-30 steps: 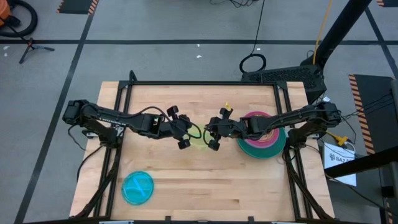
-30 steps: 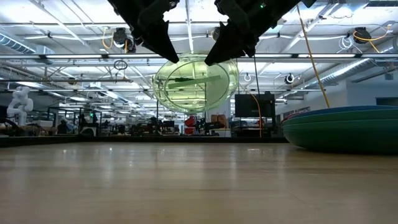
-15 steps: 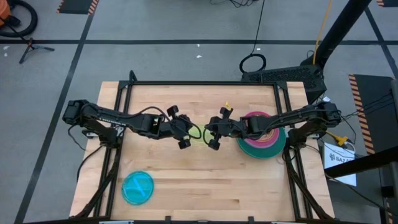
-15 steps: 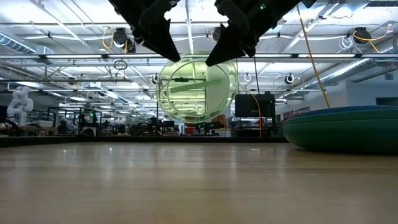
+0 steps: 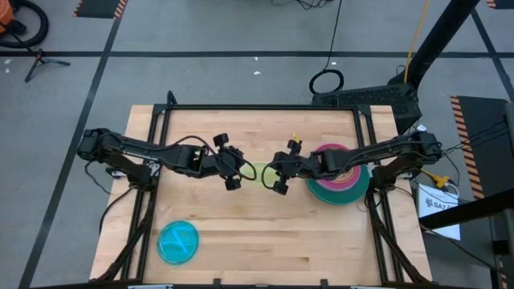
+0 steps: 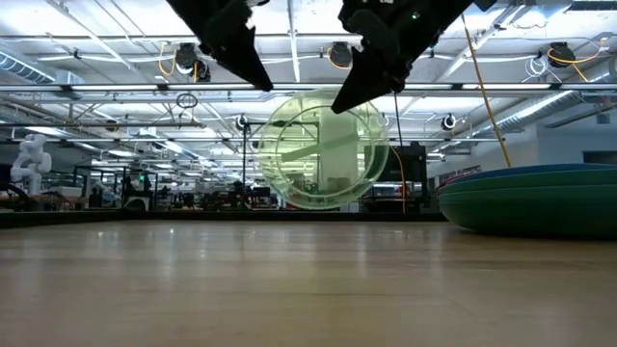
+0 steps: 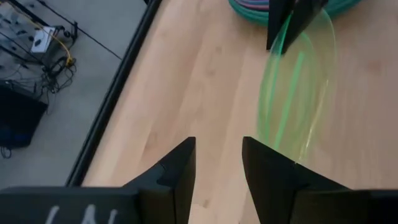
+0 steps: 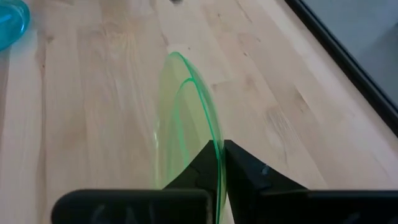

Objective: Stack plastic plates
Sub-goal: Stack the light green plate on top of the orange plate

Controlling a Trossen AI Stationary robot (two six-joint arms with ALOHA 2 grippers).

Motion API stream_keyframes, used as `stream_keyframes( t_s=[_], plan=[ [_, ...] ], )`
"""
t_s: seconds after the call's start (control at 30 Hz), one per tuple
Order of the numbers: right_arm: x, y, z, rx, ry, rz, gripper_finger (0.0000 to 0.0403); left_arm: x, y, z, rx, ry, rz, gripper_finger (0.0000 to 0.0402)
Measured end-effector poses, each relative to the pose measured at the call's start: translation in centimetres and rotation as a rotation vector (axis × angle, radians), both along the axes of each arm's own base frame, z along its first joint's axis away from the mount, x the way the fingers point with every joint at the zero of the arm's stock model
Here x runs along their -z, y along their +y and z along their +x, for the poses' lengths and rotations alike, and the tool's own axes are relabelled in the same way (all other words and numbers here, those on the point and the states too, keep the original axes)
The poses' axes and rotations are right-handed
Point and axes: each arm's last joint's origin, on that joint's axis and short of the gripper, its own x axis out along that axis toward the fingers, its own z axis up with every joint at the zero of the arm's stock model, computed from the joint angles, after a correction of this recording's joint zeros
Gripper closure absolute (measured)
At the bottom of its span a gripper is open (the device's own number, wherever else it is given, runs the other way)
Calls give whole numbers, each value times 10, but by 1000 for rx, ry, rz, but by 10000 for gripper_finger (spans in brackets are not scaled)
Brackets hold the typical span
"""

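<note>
A see-through lime plate [image 6: 323,149] hangs on edge above the middle of the table [image 5: 241,217], and shows too in the high view [image 5: 255,172] and the right wrist view [image 8: 186,112]. My right gripper [image 8: 219,167] is shut on it. My left gripper [image 7: 217,165] stands open just left of the plate [image 7: 295,93], with nothing between its fingers. The stack of plates [image 5: 337,181], teal below and magenta on top, rests on the table at the right. My right gripper pinches the lime plate's rim [image 8: 214,148] between its two fingers, at the plate's upper right edge [image 6: 364,96]. The fingers slant down from the table's right side. The plate hangs on edge below them, clear of the table.
A cyan plate [image 5: 177,242] lies on the table near its front left corner. The stack [image 6: 535,198] sits under my right arm. Bare wood lies between the cyan plate and the stack.
My left gripper has let go of the lime plate's rim and drawn slightly back toward the table's left. The plate, held before between both grippers, now hangs from my right gripper alone and has swung a little toward the right.
</note>
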Motion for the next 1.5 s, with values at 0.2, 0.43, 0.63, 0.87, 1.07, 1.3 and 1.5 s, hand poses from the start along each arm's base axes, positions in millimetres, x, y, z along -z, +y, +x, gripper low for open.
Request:
stream_keyframes(
  t_s=[0.2, 0.43, 0.63, 0.87, 1.07, 1.3, 1.5],
  plan=[
    [-20, -2, -24, 24, 17, 62, 390, -19, -3, -19, 15, -24, -5, 263],
    [-58, -16, -79, 77, 17, 212, 390, -27, -20, -30, 74, -41, -15, 263],
    [-73, -35, -135, 303, 67, 320, 390, -25, -41, -38, 87, -31, 1, 263],
    [-76, -45, -185, 521, 157, 398, 391, -23, -58, -46, 97, -12, 35, 263],
    [-81, -47, -206, 595, 121, 447, 400, -21, -61, -50, 81, 3, 33, 263],
    [-78, -50, -214, 680, 148, 426, 399, -19, -60, -53, 44, 17, 45, 263],
    [-60, -53, -212, 729, 185, 420, 399, -19, -60, -53, 39, 19, 49, 263]
  ],
)
